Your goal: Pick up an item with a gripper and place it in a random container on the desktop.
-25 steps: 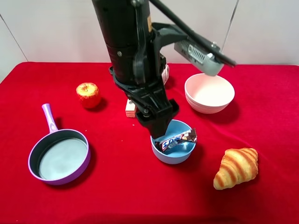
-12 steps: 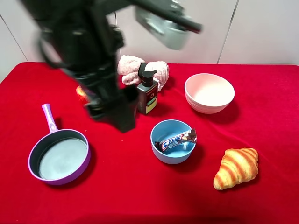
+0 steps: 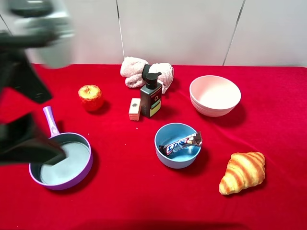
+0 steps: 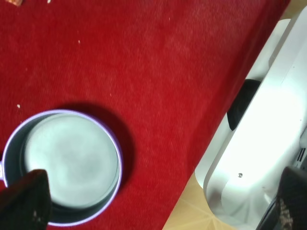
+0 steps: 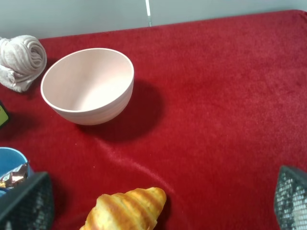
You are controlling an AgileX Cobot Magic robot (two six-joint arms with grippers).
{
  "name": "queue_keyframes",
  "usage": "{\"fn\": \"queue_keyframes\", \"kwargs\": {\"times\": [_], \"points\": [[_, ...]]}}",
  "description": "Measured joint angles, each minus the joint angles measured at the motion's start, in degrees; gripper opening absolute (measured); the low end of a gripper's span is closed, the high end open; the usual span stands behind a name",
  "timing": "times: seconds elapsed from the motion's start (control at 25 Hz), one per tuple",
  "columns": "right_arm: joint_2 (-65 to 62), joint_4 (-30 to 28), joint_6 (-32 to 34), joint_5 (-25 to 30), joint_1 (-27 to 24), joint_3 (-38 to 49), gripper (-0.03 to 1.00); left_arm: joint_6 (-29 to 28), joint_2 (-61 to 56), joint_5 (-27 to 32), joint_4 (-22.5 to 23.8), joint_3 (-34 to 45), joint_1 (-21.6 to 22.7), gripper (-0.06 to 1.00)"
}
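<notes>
The candy bar (image 3: 181, 143) in its dark brown wrapper lies tilted in the small light-blue bowl (image 3: 176, 155), one end resting on the rim. My left gripper (image 4: 160, 203) is open and empty, its fingertips (image 4: 29, 199) spread wide over the purple pan (image 4: 62, 167). In the exterior view the left arm (image 3: 24, 141) is a dark blur at the far left, well away from the bowl. My right gripper (image 5: 158, 203) is open and empty above the red cloth near the croissant (image 5: 125, 210). An end of the candy bar (image 5: 13, 176) shows in the right wrist view.
The purple pan (image 3: 61, 160) sits at front left, with an apple (image 3: 90, 97), a wooden block (image 3: 135, 109), a soap bottle (image 3: 151, 98) and a pink towel (image 3: 144, 72) behind. The pink bowl (image 3: 215, 96) is at back right and the croissant (image 3: 242, 171) at front right. The left wrist view shows the table edge (image 4: 192, 191).
The left arm has swung from over the blue bowl to the far left above the purple pan. The candy bar stays in the bowl.
</notes>
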Motion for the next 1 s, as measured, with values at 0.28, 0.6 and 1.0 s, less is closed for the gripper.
{"fn": "queue_keyframes", "kwargs": {"times": [0.28,0.6,1.0], "points": [[0.0,0.0,0.0,0.0,0.0,0.0,0.69,0.0,-13.0,0.1,0.4,5.2,0.0,0.92],[0.0,0.0,0.0,0.0,0.0,0.0,0.69,-6.4,-26.0,0.1,2.9,11.5,0.5,0.92],[0.0,0.0,0.0,0.0,0.0,0.0,0.69,-10.3,-41.8,0.1,3.3,21.1,18.8,0.92]]}}
